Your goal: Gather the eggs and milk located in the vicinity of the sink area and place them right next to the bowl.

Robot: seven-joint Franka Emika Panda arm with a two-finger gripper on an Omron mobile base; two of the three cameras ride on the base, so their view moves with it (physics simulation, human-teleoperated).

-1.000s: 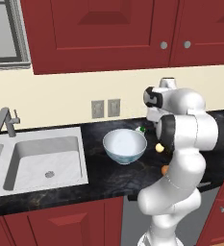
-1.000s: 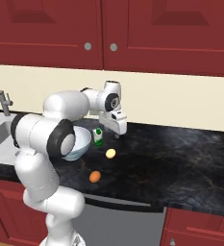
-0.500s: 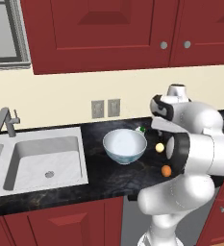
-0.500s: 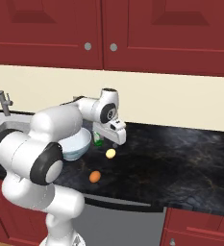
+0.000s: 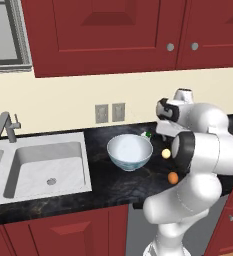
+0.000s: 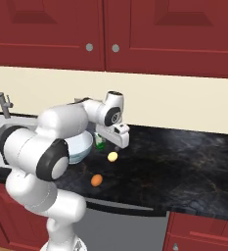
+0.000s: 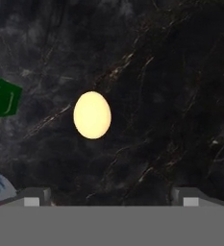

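Black marbled surface (image 6: 184, 166): pale yellow egg (image 6: 113, 156) beside bowl (image 5: 130, 152); orange egg (image 6: 97, 180) nearer front edge; milk (image 6: 100, 142) behind, near bowl. Claw (image 6: 119, 138) open, empty, above yellow egg.

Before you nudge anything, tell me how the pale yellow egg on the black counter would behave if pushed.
The pale yellow egg-shaped ball is rounded all over and lies free on the smooth black stone counter, so it would likely roll, probably curving. It looks small and glossy, so it may slip from the open gripper.
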